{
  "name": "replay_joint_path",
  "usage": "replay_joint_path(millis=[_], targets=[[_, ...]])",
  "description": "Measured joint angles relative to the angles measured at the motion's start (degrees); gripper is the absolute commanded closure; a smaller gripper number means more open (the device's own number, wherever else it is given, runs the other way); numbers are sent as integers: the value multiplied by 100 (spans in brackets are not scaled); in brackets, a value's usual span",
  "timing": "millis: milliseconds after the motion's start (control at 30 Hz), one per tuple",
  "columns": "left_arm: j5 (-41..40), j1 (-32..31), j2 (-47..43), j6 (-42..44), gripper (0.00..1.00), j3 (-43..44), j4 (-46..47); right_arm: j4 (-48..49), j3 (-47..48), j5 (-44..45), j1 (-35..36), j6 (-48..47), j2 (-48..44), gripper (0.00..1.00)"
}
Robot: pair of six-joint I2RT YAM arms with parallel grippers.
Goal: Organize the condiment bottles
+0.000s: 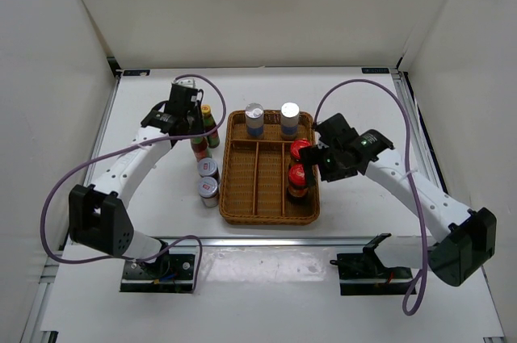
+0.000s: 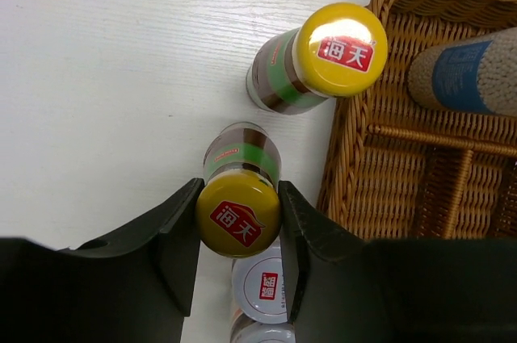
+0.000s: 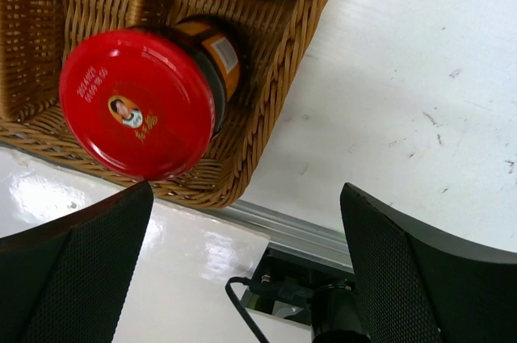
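White surface, white walls on three sides. Wicker tray at centre, with open room behind it and to its right.

Two shakers stand in the tray's rear compartment, two red-capped jars in its right one. Two silver-lidded jars stand just left of the tray.

The left wrist view alone shows the left claw clamped on one yellow-capped bottle, with the second bottle free beside the tray rim.

The right wrist view shows the right claw wide and empty over the tray's right rim.
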Motion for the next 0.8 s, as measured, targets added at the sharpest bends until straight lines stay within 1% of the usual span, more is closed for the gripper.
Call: replay_joint_path(millis=[167, 333, 467, 567, 700, 800], targets=[[-149, -4, -142, 232, 89, 11, -256, -4, -192, -13, 0, 37, -46, 0], [-267, 2, -638, 433, 89, 225, -590, -26, -212, -11, -42, 81, -46, 0], [-247, -11, -1086, 487, 89, 625, -651, -114, -212, 79, -173, 212, -125, 0], [-74, -28, -1320, 476, 89, 1043, -664, -214, -216, 190, -315, 328, -363, 0], [146, -260, -1368, 358, 89, 1523, -654, -358, -289, 251, -507, 511, -697, 0], [289, -623, -1178, 280, 89, 1864, -686, -483, -398, 293, -586, 614, -782, 0]])
